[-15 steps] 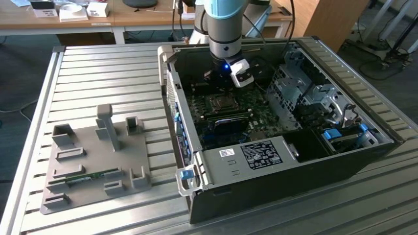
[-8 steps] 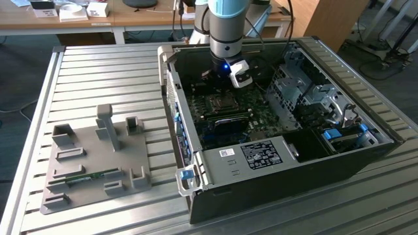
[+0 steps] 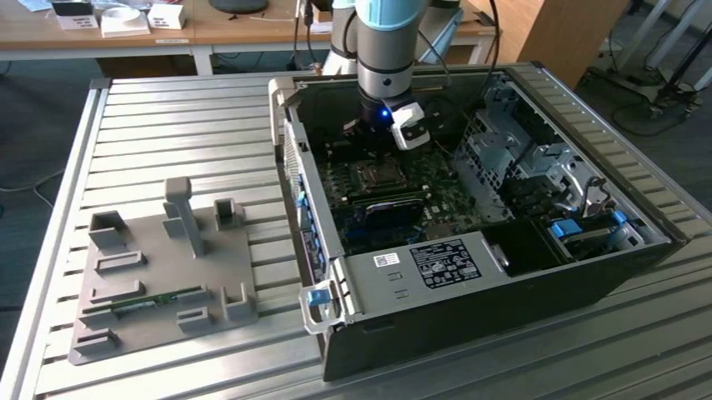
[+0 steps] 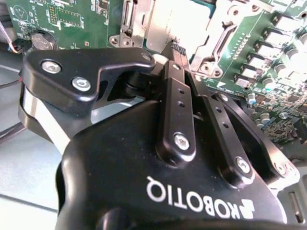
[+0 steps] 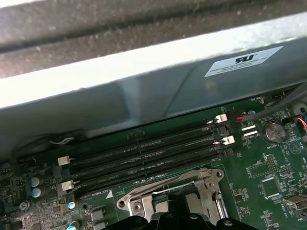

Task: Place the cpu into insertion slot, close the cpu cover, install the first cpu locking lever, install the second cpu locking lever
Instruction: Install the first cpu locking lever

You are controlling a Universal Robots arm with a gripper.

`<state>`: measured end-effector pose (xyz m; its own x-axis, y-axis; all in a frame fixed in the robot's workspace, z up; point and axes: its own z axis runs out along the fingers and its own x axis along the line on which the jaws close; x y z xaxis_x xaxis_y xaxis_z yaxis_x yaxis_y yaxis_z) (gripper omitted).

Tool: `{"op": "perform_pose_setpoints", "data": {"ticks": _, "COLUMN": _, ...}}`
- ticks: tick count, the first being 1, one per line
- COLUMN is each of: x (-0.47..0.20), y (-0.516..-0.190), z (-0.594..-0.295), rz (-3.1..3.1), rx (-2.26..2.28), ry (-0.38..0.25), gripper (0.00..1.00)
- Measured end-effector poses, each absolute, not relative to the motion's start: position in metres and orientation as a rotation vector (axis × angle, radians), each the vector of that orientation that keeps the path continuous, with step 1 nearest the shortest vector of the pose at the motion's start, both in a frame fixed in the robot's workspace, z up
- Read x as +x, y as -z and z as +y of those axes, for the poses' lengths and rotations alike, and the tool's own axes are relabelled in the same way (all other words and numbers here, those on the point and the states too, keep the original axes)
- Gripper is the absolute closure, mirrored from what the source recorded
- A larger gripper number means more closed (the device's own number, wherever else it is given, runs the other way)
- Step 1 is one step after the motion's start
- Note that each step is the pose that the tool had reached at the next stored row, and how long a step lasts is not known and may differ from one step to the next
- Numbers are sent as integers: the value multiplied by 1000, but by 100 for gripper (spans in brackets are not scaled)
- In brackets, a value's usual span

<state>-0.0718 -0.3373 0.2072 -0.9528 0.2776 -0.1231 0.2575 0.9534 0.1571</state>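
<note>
The claw (image 4: pixel 175 48) has its fingers pressed together with nothing visible between them, tips down at the socket's metal frame (image 5: pixel 168 191), probably to push on the cover or a lever. Just past the tips lies the cpu (image 4: pixel 180 21), seated in the slot (image 3: pixel 375 174). Memory slots (image 5: pixel 144 153) run beyond it.
</note>
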Motion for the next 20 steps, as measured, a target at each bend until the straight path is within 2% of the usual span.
{"op": "perform_pose_setpoints", "data": {"ticks": 14, "x": -71, "y": -216, "z": -337, "rz": 2984, "rx": 341, "ry": -202, "gripper": 89}}
{"op": "perform_pose_setpoints", "data": {"ticks": 20, "x": -71, "y": -216, "z": -337, "rz": 3001, "rx": 298, "ry": -159, "gripper": 89}}
